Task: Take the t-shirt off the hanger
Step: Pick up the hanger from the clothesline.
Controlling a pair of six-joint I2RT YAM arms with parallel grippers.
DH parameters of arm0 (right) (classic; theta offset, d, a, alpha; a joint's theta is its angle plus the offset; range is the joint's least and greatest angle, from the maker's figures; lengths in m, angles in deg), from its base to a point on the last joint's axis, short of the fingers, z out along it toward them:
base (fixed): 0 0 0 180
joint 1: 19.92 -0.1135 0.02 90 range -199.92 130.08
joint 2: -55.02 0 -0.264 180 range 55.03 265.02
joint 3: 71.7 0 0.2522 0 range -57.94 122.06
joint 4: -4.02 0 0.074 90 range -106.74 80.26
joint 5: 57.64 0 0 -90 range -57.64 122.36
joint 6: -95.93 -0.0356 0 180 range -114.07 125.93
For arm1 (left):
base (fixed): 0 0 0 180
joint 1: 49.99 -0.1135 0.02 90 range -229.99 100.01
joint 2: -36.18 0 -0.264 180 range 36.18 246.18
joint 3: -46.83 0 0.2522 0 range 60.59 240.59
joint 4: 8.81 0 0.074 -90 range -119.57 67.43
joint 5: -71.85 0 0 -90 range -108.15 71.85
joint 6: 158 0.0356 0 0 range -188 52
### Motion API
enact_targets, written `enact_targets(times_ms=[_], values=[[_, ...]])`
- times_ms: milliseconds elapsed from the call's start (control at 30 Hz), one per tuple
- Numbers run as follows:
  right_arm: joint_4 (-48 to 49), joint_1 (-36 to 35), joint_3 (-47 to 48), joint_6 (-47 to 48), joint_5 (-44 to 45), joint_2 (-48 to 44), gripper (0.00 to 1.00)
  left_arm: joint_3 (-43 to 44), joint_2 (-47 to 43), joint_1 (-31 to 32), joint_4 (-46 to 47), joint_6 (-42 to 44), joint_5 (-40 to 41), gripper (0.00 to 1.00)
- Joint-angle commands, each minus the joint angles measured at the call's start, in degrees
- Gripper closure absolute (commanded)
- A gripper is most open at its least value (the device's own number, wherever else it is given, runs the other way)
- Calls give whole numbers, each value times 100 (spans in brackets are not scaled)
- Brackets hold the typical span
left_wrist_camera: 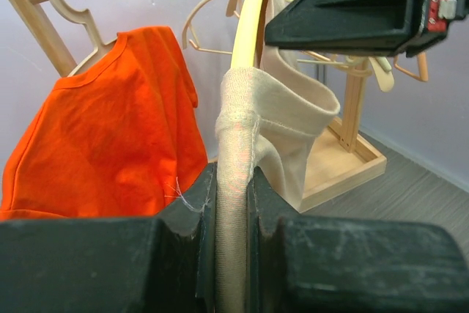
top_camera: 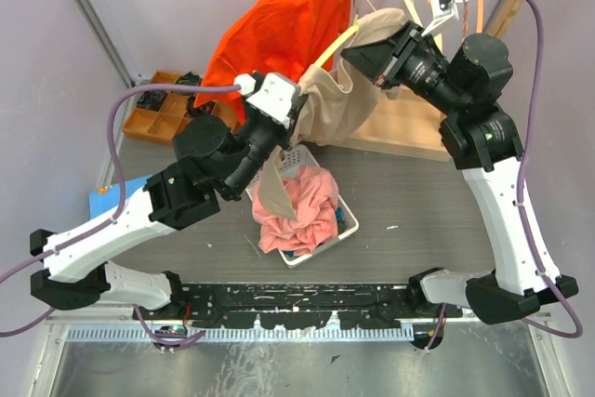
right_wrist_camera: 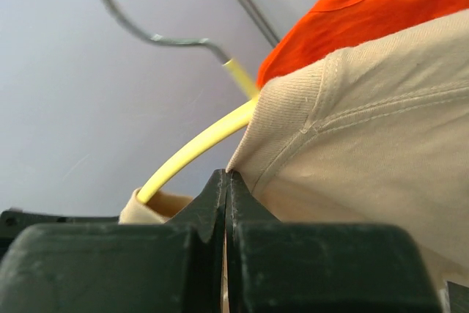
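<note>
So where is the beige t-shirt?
The beige t-shirt is centre-back in the top view, on the yellow hanger, right of the orange t-shirt, left gripper pinching it.
</note>
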Motion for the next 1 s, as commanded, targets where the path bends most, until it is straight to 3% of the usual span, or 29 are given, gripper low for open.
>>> enact_targets(times_ms=[0, 100, 200, 267, 400, 700, 967], values=[[547, -261, 132, 246, -761, -221, 99, 455, 175, 26, 658, -59, 246, 100], [531, -303, 106, 329, -892, -264, 99, 460, 196, 28, 666, -94, 271, 100], [366, -308, 58, 519, -486, -435, 96, 411, 157, 27, 688, -121, 193, 100], [297, -308, 29, 659, -183, -548, 79, 311, 78, 20, 759, -126, 134, 100], [127, -307, 43, 915, 507, -720, 65, 96, -86, 21, 817, -164, 27, 100], [132, -300, 225, 1323, 978, -680, 64, 14, -396, 17, 423, -436, -618, 100], [177, -307, 456, 1574, 1078, -391, 64, 47, -548, 27, 126, -495, -706, 100]])
